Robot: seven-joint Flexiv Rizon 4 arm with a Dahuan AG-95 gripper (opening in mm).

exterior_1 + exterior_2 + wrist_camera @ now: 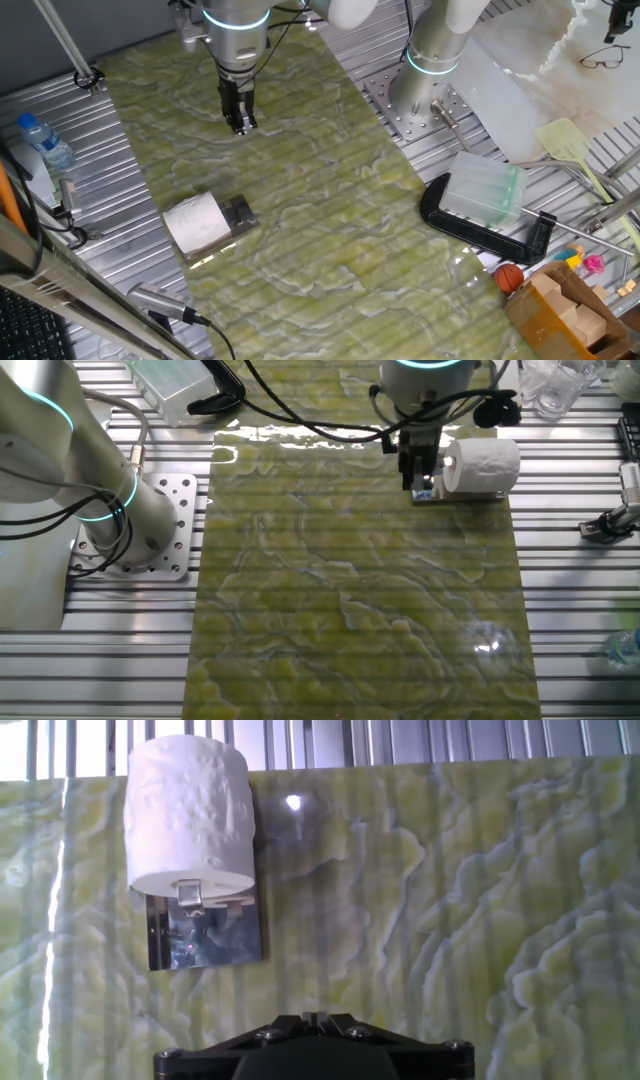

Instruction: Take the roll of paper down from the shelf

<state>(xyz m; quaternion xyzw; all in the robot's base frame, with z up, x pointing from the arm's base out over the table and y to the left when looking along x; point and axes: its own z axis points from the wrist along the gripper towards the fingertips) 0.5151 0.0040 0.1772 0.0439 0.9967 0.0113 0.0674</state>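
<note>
The white roll of paper (195, 222) lies on its side on the small shiny metal shelf (240, 214), near the left edge of the green marbled mat. In the other fixed view the roll (482, 464) sits just right of my gripper (421, 486), with the shelf (470, 496) under it. In the hand view the roll (190, 815) is at the upper left, over the shelf (205, 935). My gripper (240, 124) hangs over the mat, apart from the roll, fingers together and empty. Only its tips (318, 1017) show in the hand view.
A second robot arm's base (432, 62) stands at the mat's far right. A clear ribbed plastic box (485, 190) rests on a black clamp (535, 240). A water bottle (45, 140) stands at left, and a cardboard box (570, 310) and an orange ball (510, 277) at lower right.
</note>
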